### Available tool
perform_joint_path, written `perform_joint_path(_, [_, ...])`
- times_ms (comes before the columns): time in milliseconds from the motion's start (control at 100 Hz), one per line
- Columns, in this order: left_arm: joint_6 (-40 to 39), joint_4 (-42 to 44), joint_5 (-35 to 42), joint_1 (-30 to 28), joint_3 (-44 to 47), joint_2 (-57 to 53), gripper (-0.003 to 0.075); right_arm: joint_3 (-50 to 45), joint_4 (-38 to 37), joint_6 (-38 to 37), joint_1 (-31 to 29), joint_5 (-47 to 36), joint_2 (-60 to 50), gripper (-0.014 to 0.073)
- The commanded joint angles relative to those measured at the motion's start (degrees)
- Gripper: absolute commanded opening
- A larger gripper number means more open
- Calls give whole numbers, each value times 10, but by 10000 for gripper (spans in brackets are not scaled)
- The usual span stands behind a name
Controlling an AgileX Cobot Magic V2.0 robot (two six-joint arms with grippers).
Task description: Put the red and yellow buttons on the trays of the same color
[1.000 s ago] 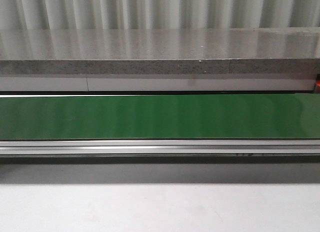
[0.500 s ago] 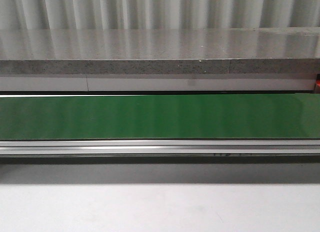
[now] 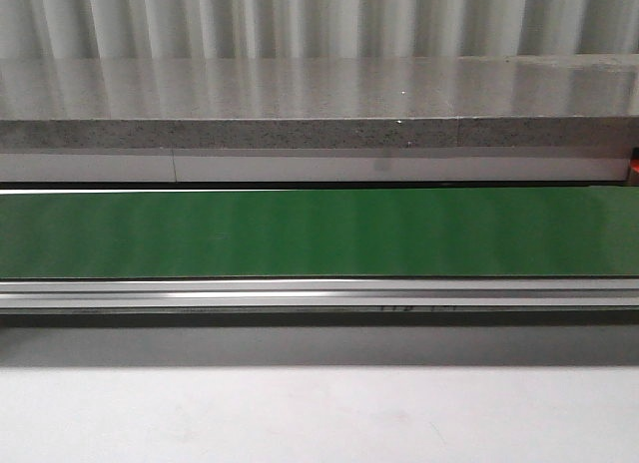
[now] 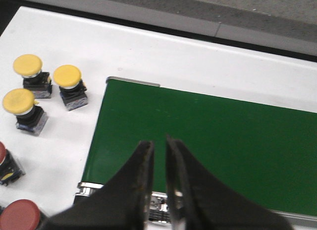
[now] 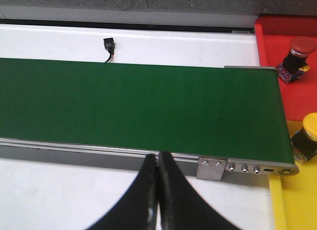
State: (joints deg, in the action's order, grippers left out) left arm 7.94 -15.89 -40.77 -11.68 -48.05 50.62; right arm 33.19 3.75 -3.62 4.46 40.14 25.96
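Belt (image 3: 319, 233) plain dark green, silver metal rail (image 3: 319, 295) along edge. Table (image 3: 319, 413) white. Counter (image 3: 319, 134) speckled grey.

Three buttons (image 4: 67, 76) yellow-capped on black bases; two more (image 4: 20, 215) red-capped.

Red tray (image 5: 285, 46) carries red-capped button (image 5: 300, 45); yellow tray (image 5: 297, 200) carries yellow-capped button (image 5: 311, 127).

Grippers (image 5: 157, 190) black.

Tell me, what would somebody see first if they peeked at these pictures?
Most likely the long green conveyor belt stretching right across the middle. Next, the three yellow buttons standing together on the white table off one end of the belt, with red ones near them. At the other end, one red button sits on the red tray and one yellow button on the yellow tray.
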Motion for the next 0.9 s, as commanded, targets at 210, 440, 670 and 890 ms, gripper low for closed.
perform_joint_path(210, [-7,-4,-22,-87,-60,111,533,13,1,6,1,-36,2,-66])
perform_joint_path(440, [-28,-4,-108,-180,-104,206,533,13,1,6,1,-36,2,-66])
perform_joint_path(670, [-43,-1,-164,-247,-182,324,533,13,1,6,1,-36,2,-66])
perform_joint_path(890, [-42,43,-186,-251,-245,415,533,13,1,6,1,-36,2,-66])
